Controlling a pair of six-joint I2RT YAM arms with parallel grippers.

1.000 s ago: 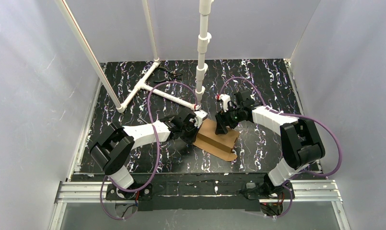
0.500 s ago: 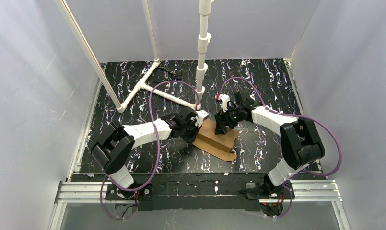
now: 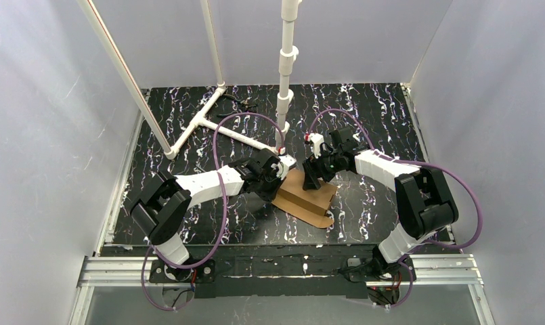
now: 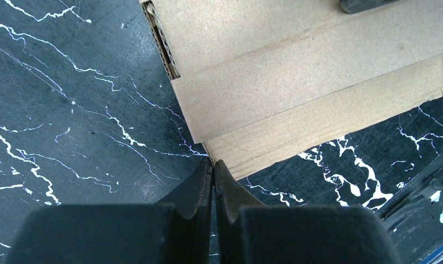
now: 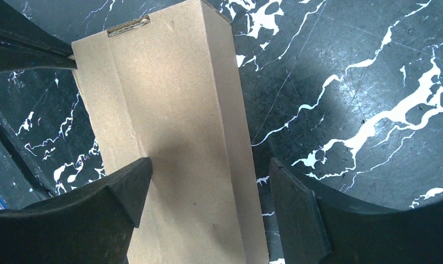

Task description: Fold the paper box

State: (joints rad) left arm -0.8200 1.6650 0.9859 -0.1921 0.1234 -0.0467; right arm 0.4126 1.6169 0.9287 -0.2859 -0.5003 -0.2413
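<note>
Brown corrugated cardboard box (image 3: pixel 304 196) rests on the black marbled table (image 3: pixel 188 135); expect it light, stiff, creasable. Left gripper (image 4: pixel 213 164) sits closed at its corner; right gripper (image 5: pixel 208 168) straddles it, spread wide. Grip across its walls.

The paper box (image 4: pixel 296 82) is plain brown corrugated cardboard, matt and slightly fibrous, fluted core exposed on the cut edge at 11 o'clock in the left wrist view. The worktop (image 3: pixel 364 108) is a smooth black sheet veined white like marble, finely scratched, with a dull sheen. The left end effector (image 4: pixel 212 165) and right end effector (image 5: pixel 208 165) are matt black plastic.
</note>
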